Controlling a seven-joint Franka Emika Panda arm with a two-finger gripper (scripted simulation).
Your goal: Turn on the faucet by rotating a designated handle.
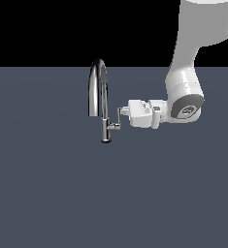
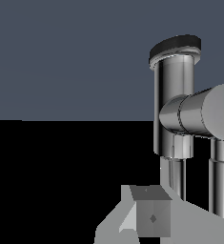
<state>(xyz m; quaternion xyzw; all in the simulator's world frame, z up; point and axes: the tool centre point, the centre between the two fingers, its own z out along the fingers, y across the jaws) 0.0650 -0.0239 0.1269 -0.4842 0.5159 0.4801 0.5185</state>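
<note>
The chrome faucet (image 1: 105, 127) stands on the grey floor, its arched spout (image 1: 97, 82) rising from a slim stem on a round base. The handle (image 1: 119, 117) is a thin lever standing up from a short stub on the stem, on the side toward the exterior view's right. My gripper (image 1: 122, 112) reaches in level from that side, with its fingertips right at the lever's upper end; whether they touch it is unclear. The fingers look pressed together, with nothing between them. In the wrist view the fingertips (image 2: 152, 217) sit just before the faucet stem (image 2: 173, 109) and its stub (image 2: 194, 115).
The flat grey floor (image 1: 47, 193) spreads around the faucet. My white arm (image 1: 186, 92) comes down from the exterior view's upper right. Nothing else shows.
</note>
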